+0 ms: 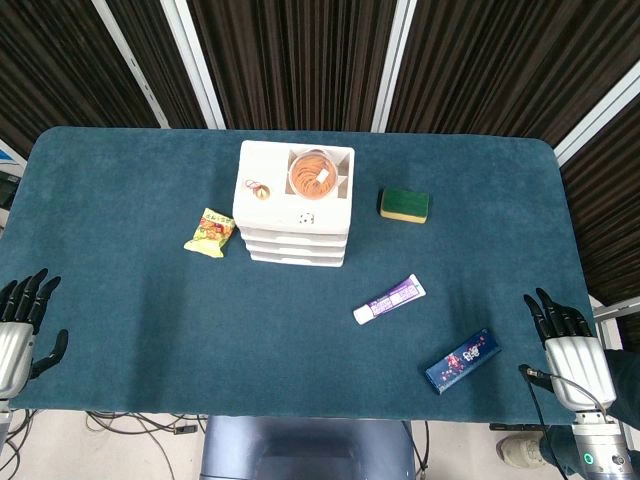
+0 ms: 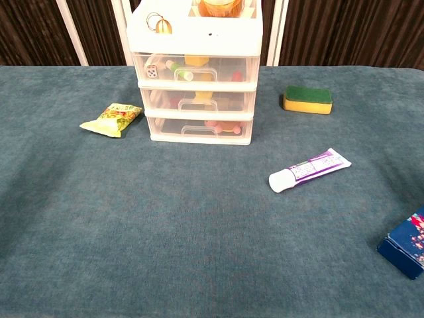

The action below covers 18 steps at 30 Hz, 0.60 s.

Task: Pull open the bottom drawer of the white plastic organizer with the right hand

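Note:
The white plastic organizer (image 1: 294, 203) stands at the table's far middle, with three clear drawers facing me. Its bottom drawer (image 2: 199, 129) is pushed in, and small coloured items show through its front. An orange bowl (image 1: 315, 174) and a small gold bell sit on the organizer's top. My right hand (image 1: 568, 345) hovers at the near right edge of the table with fingers spread, holding nothing, far from the organizer. At the near left edge my left hand (image 1: 22, 325) hovers with fingers apart, also holding nothing. Neither hand appears in the chest view.
A yellow-green snack packet (image 1: 210, 232) lies left of the organizer. A green-and-yellow sponge (image 1: 404, 204) sits to its right. A toothpaste tube (image 1: 389, 299) and a dark blue box (image 1: 461, 360) lie between the organizer and my right hand.

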Available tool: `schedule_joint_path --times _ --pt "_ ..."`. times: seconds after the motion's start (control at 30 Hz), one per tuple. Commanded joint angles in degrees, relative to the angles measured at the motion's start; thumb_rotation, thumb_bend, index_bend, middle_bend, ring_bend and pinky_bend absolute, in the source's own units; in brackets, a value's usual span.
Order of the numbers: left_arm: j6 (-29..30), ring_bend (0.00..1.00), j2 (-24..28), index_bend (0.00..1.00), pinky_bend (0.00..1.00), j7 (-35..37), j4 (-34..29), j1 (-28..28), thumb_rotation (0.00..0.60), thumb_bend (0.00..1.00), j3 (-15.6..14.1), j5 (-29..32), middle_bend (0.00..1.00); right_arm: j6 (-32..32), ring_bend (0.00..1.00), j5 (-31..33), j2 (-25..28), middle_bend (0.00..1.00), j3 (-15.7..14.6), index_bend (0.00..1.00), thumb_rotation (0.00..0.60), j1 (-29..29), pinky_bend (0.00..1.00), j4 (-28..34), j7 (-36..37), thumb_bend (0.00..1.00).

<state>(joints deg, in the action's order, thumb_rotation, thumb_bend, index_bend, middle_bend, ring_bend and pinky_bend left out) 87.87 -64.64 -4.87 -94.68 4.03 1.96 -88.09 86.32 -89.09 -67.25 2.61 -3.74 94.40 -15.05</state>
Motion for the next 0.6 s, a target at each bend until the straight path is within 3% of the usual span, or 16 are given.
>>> schedule_joint_path --times 0.03,0.6 --pt "0.01 0.00 -0.01 0.03 0.00 -0.03 0.02 -0.02 0.600 0.44 -0.04 -0.05 0.01 0.08 0.16 -0.01 0.03 0.04 0.02 0.04 0.600 0.02 0.18 0.03 0.04 0.11" --pt "0.42 0.00 -0.03 0.03 0.00 0.01 0.18 -0.18 0.600 0.44 -0.08 -0.38 0.01 1.02 0.16 -0.78 0.86 0.04 -0.14 0.04 0.600 0.36 0.18 0.94 1.93 0.11"
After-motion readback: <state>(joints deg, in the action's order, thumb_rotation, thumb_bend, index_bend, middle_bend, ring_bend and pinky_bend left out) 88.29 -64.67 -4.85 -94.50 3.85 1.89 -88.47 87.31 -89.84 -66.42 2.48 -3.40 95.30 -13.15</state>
